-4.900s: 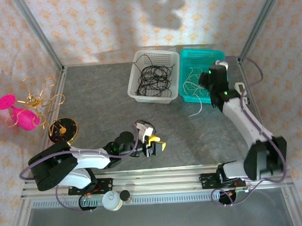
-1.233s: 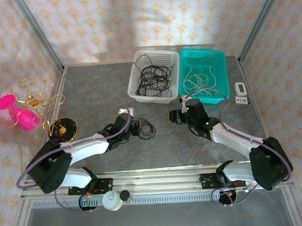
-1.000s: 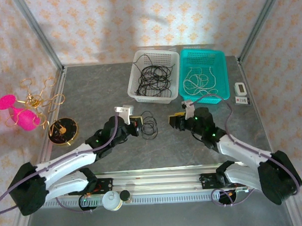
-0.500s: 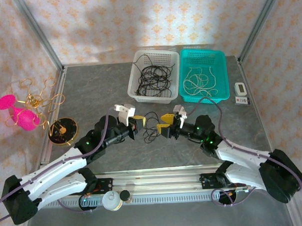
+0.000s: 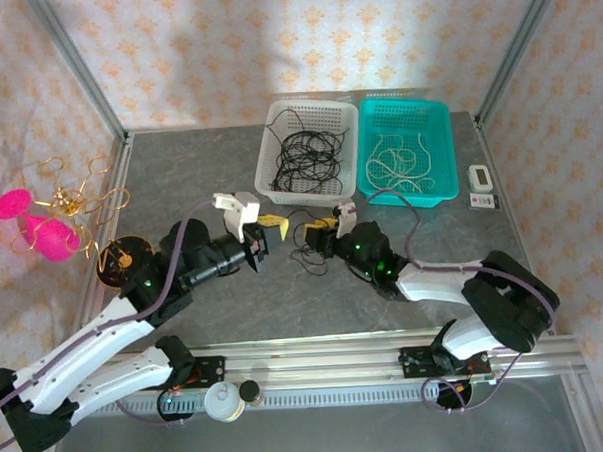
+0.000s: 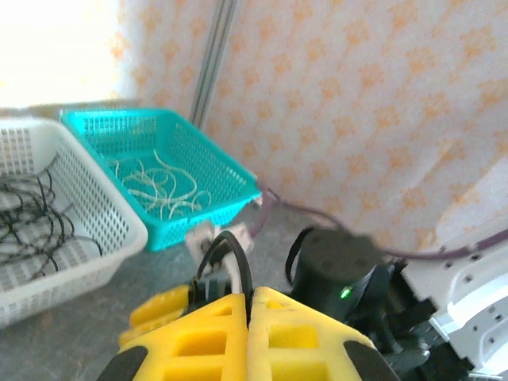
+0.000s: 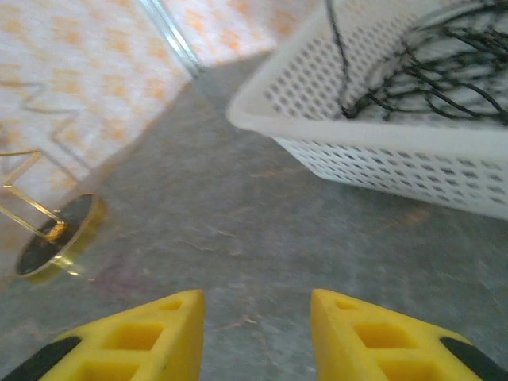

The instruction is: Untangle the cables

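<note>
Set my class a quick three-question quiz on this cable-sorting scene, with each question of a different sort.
1. True or false: the left gripper is shut on a black cable.
2. Which colour of cable lies in the teal basket? A black; B white; C lilac.
3. Fill in the gap: the jaws of the right gripper stand ____, with only bare table seen between them.

Key
1. True: the cable rises from between the pressed yellow fingers.
2. B: the white cables lie loose in it.
3. Open.
</note>
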